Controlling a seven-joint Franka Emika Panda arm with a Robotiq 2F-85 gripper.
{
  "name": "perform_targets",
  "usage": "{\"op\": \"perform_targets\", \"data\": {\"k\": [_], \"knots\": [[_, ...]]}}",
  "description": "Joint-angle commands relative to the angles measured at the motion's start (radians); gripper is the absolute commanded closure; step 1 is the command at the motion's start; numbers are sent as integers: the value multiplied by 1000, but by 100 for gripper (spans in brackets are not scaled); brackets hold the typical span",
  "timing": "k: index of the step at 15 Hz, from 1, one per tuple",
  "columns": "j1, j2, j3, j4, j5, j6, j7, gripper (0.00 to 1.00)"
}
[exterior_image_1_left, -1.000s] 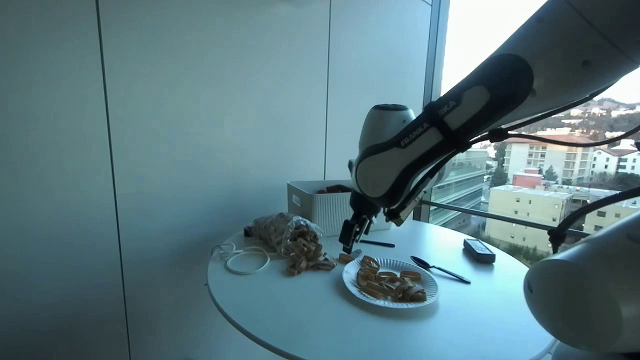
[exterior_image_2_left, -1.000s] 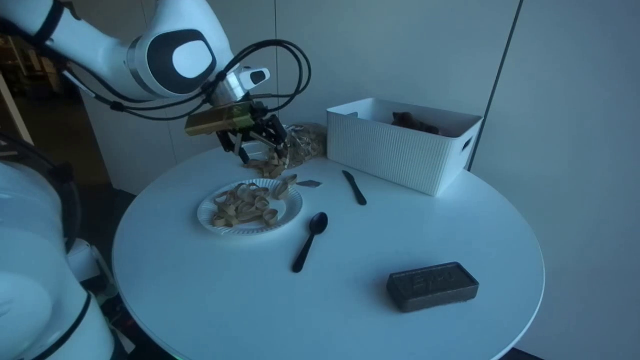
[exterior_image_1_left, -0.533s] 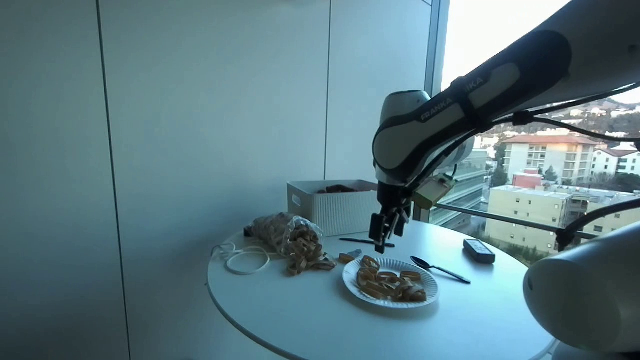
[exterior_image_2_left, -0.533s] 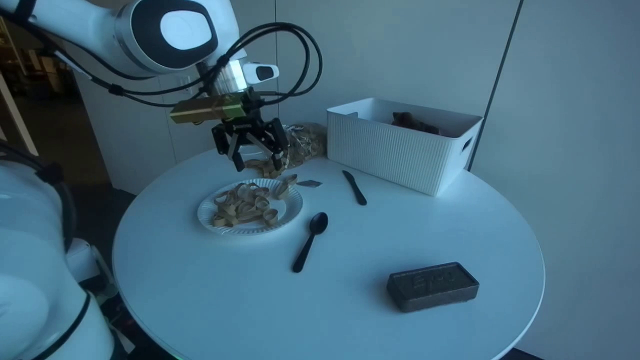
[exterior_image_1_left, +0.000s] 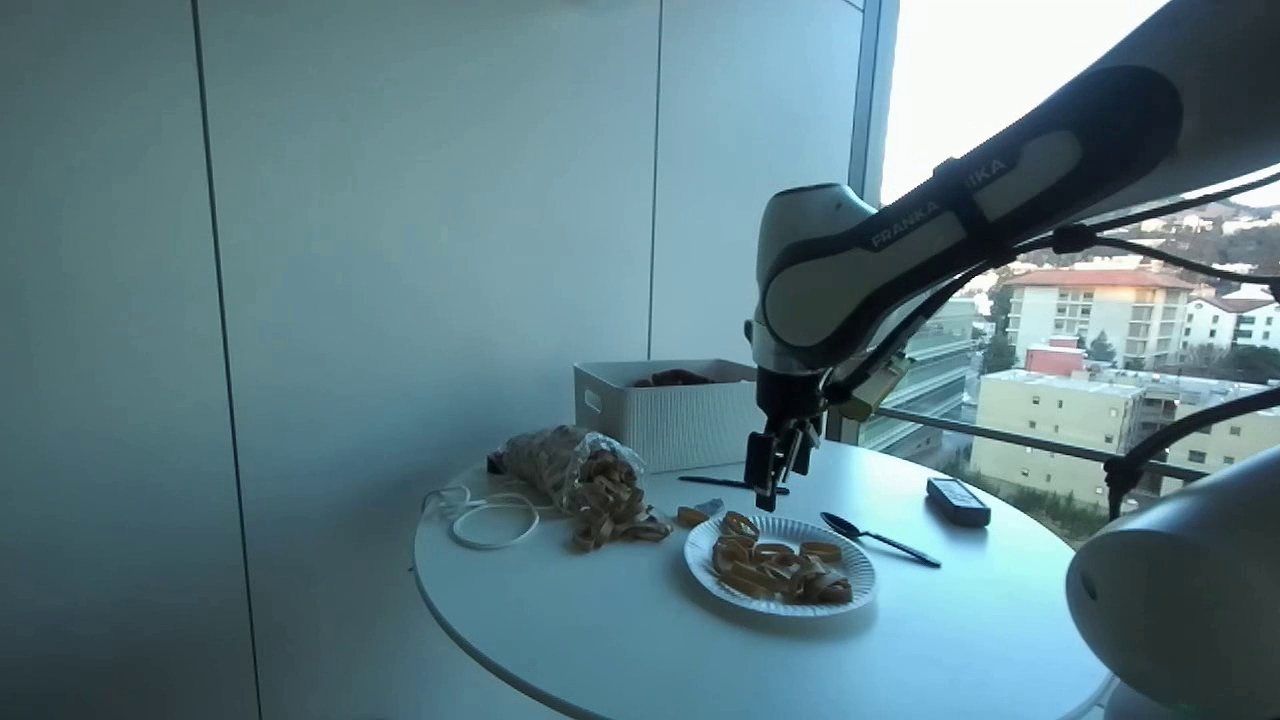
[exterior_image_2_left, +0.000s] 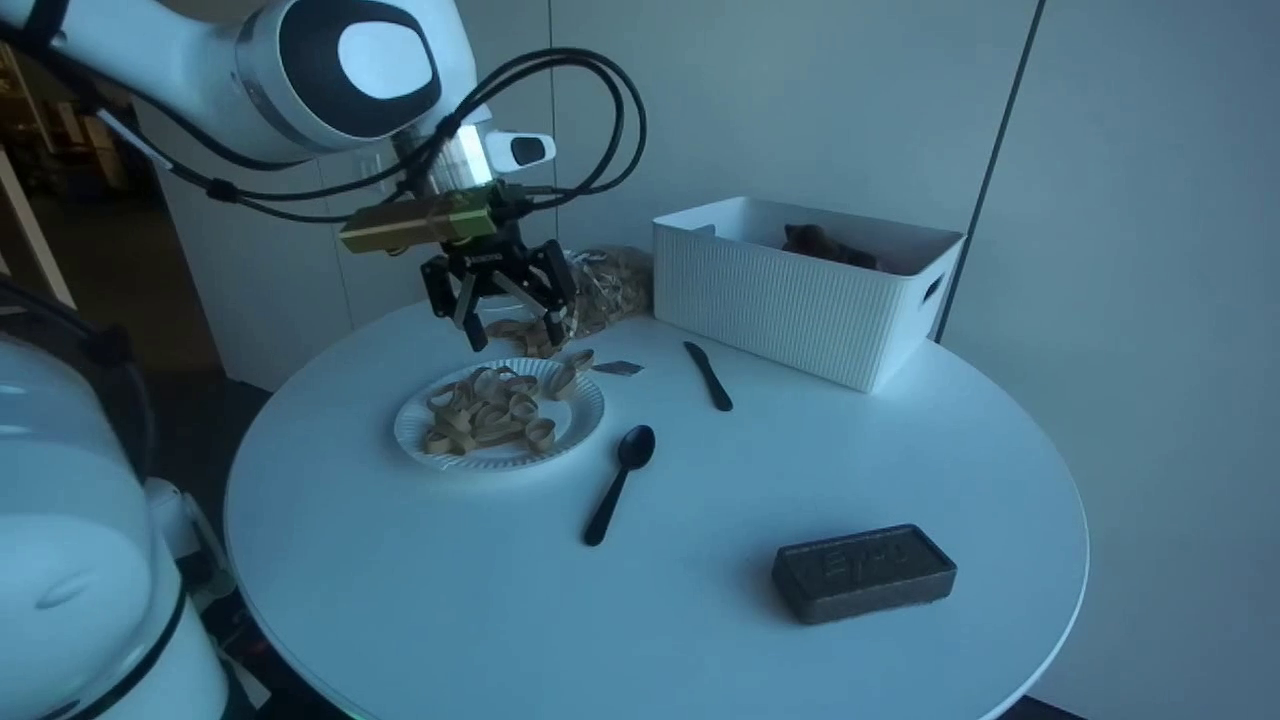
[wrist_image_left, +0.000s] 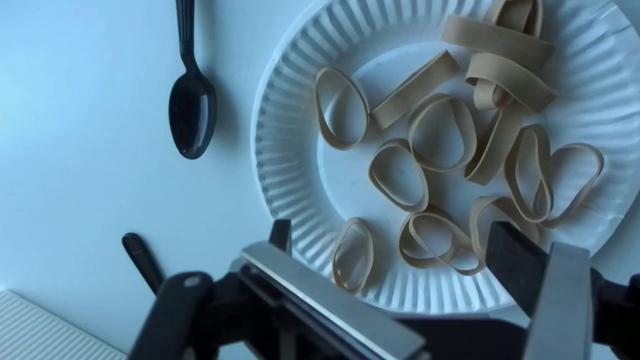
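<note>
The rubber bands (wrist_image_left: 497, 142) lay loosely below the jaws, on the paper plate (wrist_image_left: 287, 150); the gripper (exterior_image_2_left: 515, 333) hung above them, spread wide and holding nothing. A finger pressing the rim risked tilting the seemingly light plate, and overlapping bands might drag neighbours if pinched. Off to one side of the jaws lay the spoon (wrist_image_left: 192, 115).

Tan rubber bands (wrist_image_left: 499, 142), many on edge, some overlapping — on a white paper plate (wrist_image_left: 282, 150), fluted, lying flat
</note>
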Motion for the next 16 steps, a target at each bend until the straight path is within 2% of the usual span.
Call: {"op": "perform_targets", "data": {"k": [1, 3, 5, 9, 14, 15, 16], "knots": [[169, 52, -152, 1, -53, -8, -15, 0], [255, 72, -233, -1, -27, -21, -83, 0], [292, 111, -261, -3, -45, -22, -104, 0], [297, 235, -263, -6, -106, 18, -64, 0], [316, 383, -264, -6, -141, 105, -88, 0], [318, 397, -265, -2, -138, 118, -85, 25], [320, 407, -266, -1, -134, 142, -85, 27]]}}
